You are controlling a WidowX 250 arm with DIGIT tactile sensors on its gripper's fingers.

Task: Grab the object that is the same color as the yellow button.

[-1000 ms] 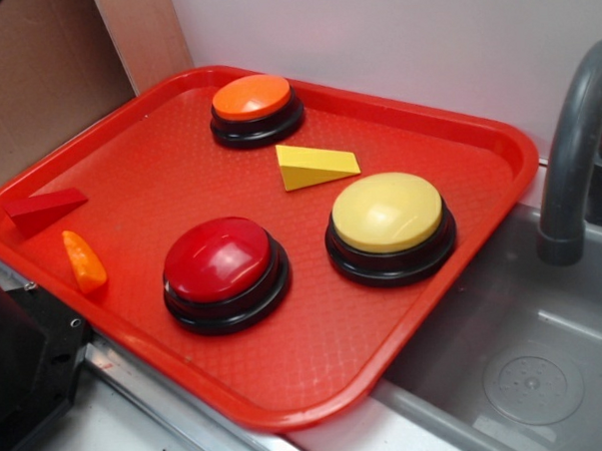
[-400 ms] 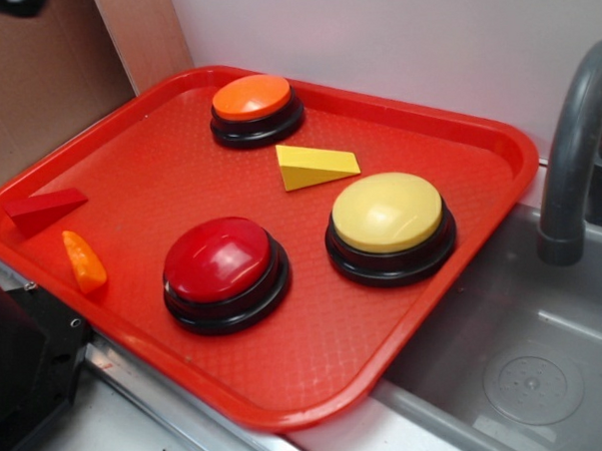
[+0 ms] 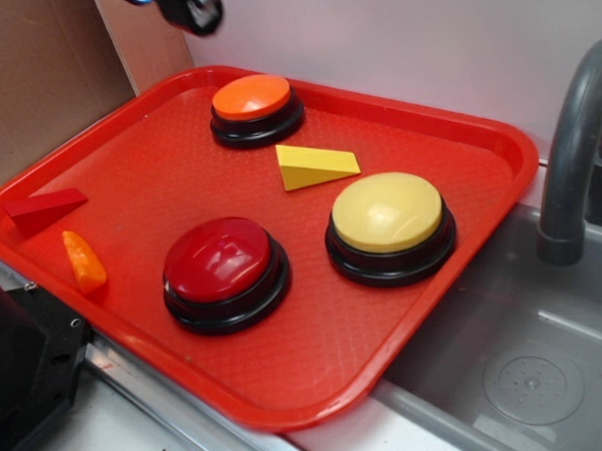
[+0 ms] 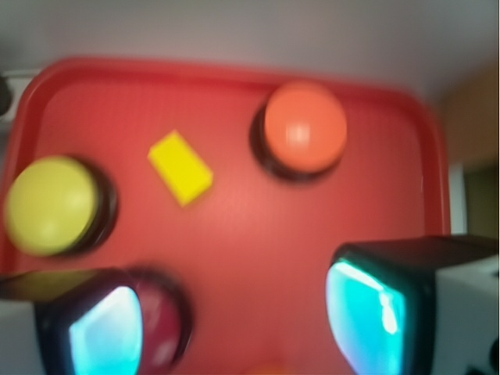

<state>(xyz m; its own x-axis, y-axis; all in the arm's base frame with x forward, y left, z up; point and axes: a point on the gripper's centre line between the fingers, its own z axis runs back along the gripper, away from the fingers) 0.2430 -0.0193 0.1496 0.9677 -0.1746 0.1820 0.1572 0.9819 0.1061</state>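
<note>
The object, a small bright yellow wedge (image 3: 315, 166) (image 4: 180, 167), lies on the red tray (image 3: 128, 163) between the orange button and the yellow button (image 3: 389, 217) (image 4: 48, 205). In the exterior view only a dark part of my gripper (image 3: 186, 6) shows at the top edge, high above the tray's far left corner. The wrist view is blurred; my gripper (image 4: 234, 320) is open, its two cyan pads wide apart with bare tray between them. It hangs well above and away from the wedge.
An orange-domed button (image 3: 255, 103) (image 4: 305, 126) stands at the tray's back, a red-domed button (image 3: 223, 267) at the front. A red wedge (image 3: 43, 209) and a small orange piece (image 3: 83, 260) lie at the left. A grey sink (image 3: 532, 355) with faucet (image 3: 575, 144) is at right.
My gripper has come into the exterior view along the top edge, moving right from the far top-left corner. Nothing on the tray has moved.
</note>
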